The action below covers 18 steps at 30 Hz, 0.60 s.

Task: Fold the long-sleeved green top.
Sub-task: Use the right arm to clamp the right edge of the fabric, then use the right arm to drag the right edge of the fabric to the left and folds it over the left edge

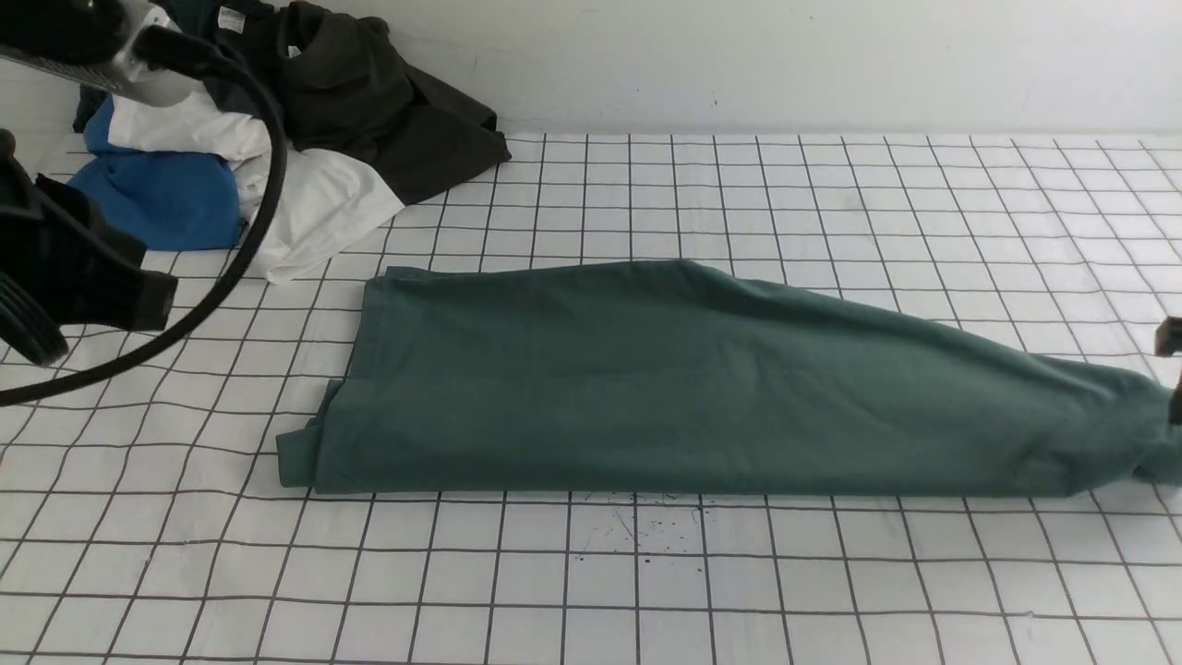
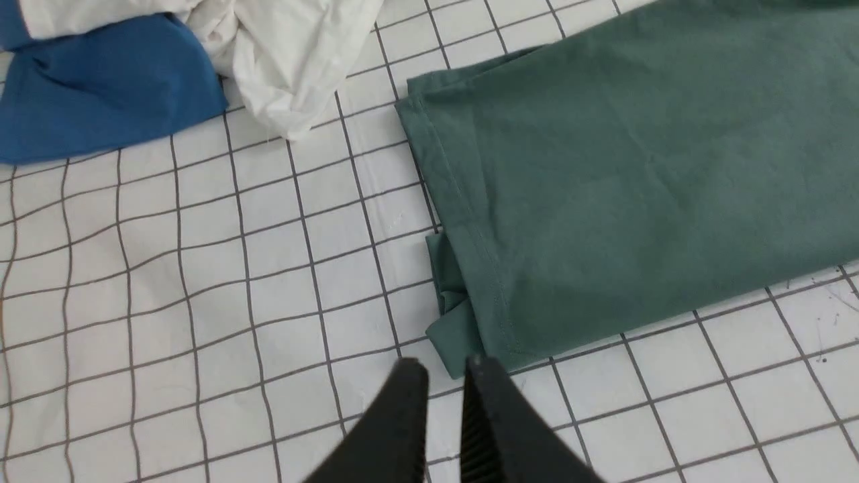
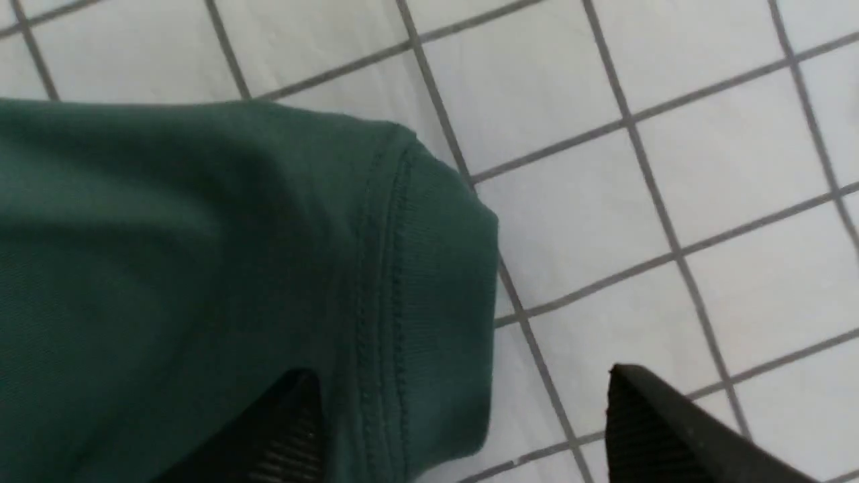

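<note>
The green long-sleeved top (image 1: 702,379) lies folded into a long band across the gridded table, its hem end to the left and its narrow end at the right edge. My right gripper (image 3: 463,396) is open wide at that narrow end, and a ribbed, stitched edge of the top (image 3: 402,282) lies between its fingers. In the front view only slivers of the right gripper (image 1: 1173,369) show. My left gripper (image 2: 443,369) is held high above the table, well away from the top's hem corner (image 2: 470,335). Its fingers are nearly together, with nothing between them. The left arm (image 1: 74,268) is raised at the far left.
A pile of clothes sits at the back left: a bright blue garment (image 1: 166,199), a white one (image 1: 314,208) and a dark olive-black one (image 1: 379,102). A black cable (image 1: 268,185) loops from the left arm. The wall closes off the table's far side.
</note>
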Motion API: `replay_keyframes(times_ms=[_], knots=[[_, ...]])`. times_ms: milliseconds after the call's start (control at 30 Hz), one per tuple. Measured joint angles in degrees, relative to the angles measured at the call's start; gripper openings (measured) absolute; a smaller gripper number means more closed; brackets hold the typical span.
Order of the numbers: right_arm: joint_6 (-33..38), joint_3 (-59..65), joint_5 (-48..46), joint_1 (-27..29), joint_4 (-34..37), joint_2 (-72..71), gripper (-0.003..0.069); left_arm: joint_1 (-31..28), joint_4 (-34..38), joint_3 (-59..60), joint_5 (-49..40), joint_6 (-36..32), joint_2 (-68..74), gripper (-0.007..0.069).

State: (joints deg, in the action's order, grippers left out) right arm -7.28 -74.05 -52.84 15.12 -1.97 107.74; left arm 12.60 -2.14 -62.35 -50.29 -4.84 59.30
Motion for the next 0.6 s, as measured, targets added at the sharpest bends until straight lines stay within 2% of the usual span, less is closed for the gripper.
replay_keyframes(times_ms=[100,200,267,333,367,400,433,467,500,600], knots=[[0.9,0.07,0.64,-0.1,5.19,4.29,0.054,0.0,0.0,0.0,0.05,-0.26,0.26,0.0064],[3.78,-0.19,1.5,-0.2,9.31,6.63,0.0498,0.0,-0.19,0.0,0.17,-0.63,0.5,0.0064],[7.27,-0.71,1.48,-0.02,10.36,7.09,0.0372,0.0,-0.42,0.0,0.46,-1.61,1.07,0.0064],[8.62,-0.94,1.53,-0.02,11.05,7.09,0.0295,0.0,-0.57,0.0,0.46,-1.82,1.26,0.0064],[10.44,-1.28,1.46,-0.02,11.54,7.09,0.0182,0.0,-0.86,0.07,0.13,-2.06,1.39,0.0064],[11.25,-1.57,1.1,-0.02,11.29,6.97,0.0115,0.0,-0.89,0.06,-0.26,-2.19,1.4,0.0064],[11.25,-1.67,0.98,-0.02,11.29,6.88,0.0115,0.0,-0.92,0.06,-0.5,-2.19,1.4,0.0064],[11.69,-2.66,-0.44,-0.02,9.51,6.24,0.0048,0.0,-1.03,0.12,-0.97,-2.19,1.4,0.0064],[11.75,-4.07,-1.78,-0.02,6.83,5.36,0.0029,0.0,-1.03,0.12,-1.17,-2.19,1.4,0.0064],[10.86,-8.87,-6.23,0.12,-1.49,2.38,0.0023,0.0,-0.96,0.12,-2.16,-2.19,1.4,0.0064]])
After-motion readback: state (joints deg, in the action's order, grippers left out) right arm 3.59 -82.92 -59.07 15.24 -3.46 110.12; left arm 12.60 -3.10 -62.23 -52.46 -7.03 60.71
